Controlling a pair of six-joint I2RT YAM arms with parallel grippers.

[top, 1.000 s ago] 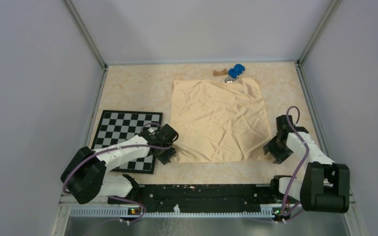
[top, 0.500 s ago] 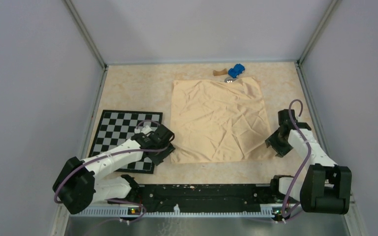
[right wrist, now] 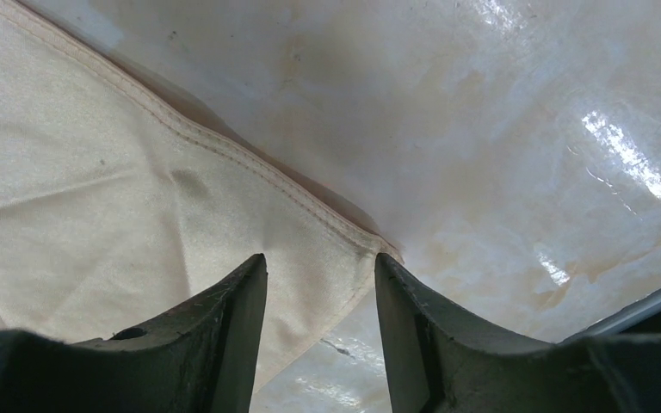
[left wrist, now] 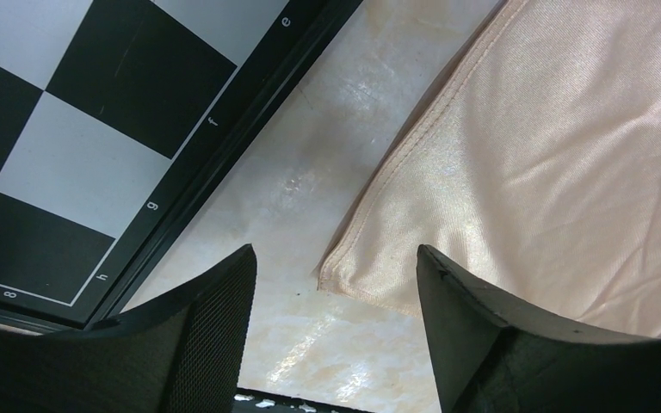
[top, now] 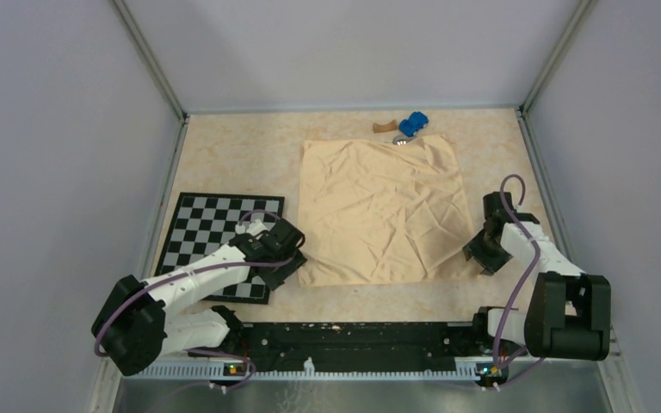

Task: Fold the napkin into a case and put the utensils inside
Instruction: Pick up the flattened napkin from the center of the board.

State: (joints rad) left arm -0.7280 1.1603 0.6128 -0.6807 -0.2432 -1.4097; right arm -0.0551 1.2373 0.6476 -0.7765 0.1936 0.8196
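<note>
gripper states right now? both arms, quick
Left gripper: open, holding nothing, poised at the near-left corner of the napkin.
Right gripper: open, holding nothing, poised at its near-right corner.

The utensils [top: 401, 140] show only as a tiny silver glint beside the blue car [top: 413, 125]

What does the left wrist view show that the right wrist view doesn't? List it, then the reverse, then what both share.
Only the left wrist view: the checkerboard mat with its lettered black border, and the near-left corner of the napkin, seen between the fingers of the open left claw.

Only the right wrist view: the napkin's near-right corner with its stitched hem, framed by the open right claw, and bright glare on the table.

Both: peach cloth lying flat on the beige table, and a claw gripping nothing.
</note>
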